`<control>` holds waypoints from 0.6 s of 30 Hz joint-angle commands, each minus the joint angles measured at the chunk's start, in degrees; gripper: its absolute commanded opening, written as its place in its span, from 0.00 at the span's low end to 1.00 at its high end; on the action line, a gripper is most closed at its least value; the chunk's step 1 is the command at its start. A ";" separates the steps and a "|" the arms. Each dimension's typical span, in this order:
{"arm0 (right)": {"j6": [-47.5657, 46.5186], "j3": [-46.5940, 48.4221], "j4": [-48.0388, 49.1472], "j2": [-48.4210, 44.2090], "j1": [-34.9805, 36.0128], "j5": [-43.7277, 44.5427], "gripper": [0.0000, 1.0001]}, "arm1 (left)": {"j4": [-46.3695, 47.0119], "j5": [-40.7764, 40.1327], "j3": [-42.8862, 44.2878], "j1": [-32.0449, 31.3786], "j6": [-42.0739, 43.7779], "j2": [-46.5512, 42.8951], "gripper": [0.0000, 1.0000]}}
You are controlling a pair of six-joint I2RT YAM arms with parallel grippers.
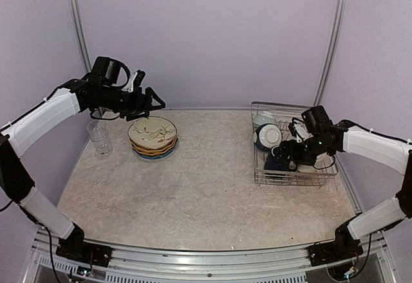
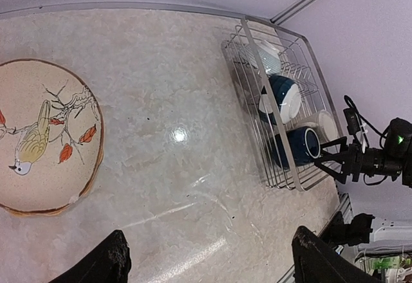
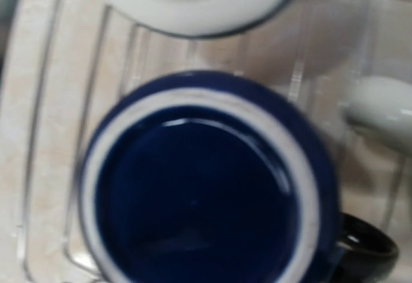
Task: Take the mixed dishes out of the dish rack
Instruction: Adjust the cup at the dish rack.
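Observation:
The dish rack (image 1: 308,179) stands at the right of the table. In it are a teal bowl (image 1: 267,135) on edge, a dark blue mug (image 1: 277,163) and a cream mug (image 2: 327,124). My right gripper (image 1: 288,154) hangs right at the dark blue mug (image 3: 206,180), which fills the right wrist view. Its fingers stay out of that view, but in the left wrist view they (image 2: 329,154) stand spread, open, beside the mug (image 2: 297,145). A stack of patterned plates (image 1: 152,137) lies at the left, with a bird plate (image 2: 42,135) on top. My left gripper (image 1: 147,101) is open and empty, high above them.
A clear glass tumbler (image 1: 100,137) stands left of the plates near the table's left edge. Purple walls close the back and both sides. The rack (image 2: 270,112) sits close to the right wall.

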 commanded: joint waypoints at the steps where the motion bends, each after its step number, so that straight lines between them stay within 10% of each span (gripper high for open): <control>1: 2.02 0.71 2.85 0.44 2.34 -3.54 0.87 | 0.05 0.54 0.36 -0.44 -0.12 1.01 0.83; 18: -13.32 2.94 -1.48 3.93 1.18 -1.32 1.00 | -0.53 -0.02 0.68 -1.03 0.42 1.18 0.83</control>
